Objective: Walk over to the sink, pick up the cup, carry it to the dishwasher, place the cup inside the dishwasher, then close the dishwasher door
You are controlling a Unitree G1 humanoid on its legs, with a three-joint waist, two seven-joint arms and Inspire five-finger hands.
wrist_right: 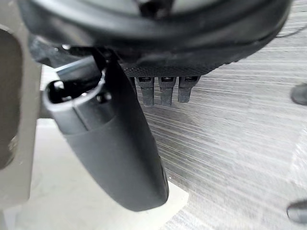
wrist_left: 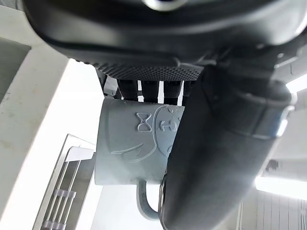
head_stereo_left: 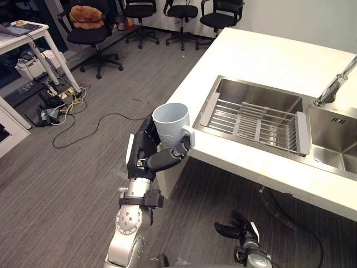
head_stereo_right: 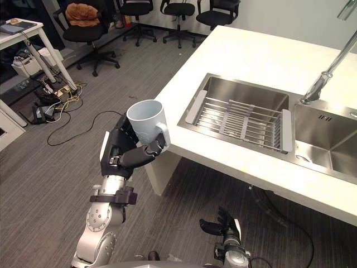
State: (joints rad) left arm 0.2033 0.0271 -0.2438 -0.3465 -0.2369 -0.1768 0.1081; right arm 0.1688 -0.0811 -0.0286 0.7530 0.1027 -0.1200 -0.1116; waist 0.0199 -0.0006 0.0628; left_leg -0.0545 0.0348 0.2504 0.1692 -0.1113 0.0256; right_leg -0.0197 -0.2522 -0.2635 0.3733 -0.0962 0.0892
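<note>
A pale blue-white cup (head_stereo_left: 172, 124) stands upright in the air just off the near corner of the white counter (head_stereo_left: 262, 56). My left hand (head_stereo_left: 146, 153) is shut on it, fingers wrapped round its wall and thumb across the front near the handle. The left wrist view shows the cup (wrist_left: 129, 143) with embossed marks and its handle beside my thumb (wrist_left: 216, 158). My right hand (head_stereo_left: 241, 230) hangs low over the grey floor beside the counter, fingers relaxed and holding nothing; it also appears in the right wrist view (wrist_right: 115, 153).
A steel sink (head_stereo_left: 223, 81) with a drying rack (head_stereo_left: 256, 123) and a faucet (head_stereo_left: 334, 86) is set in the counter. Office chairs (head_stereo_left: 92, 28), a white desk (head_stereo_left: 22, 33) and power strips with cables (head_stereo_left: 56, 103) stand across the open floor on the left.
</note>
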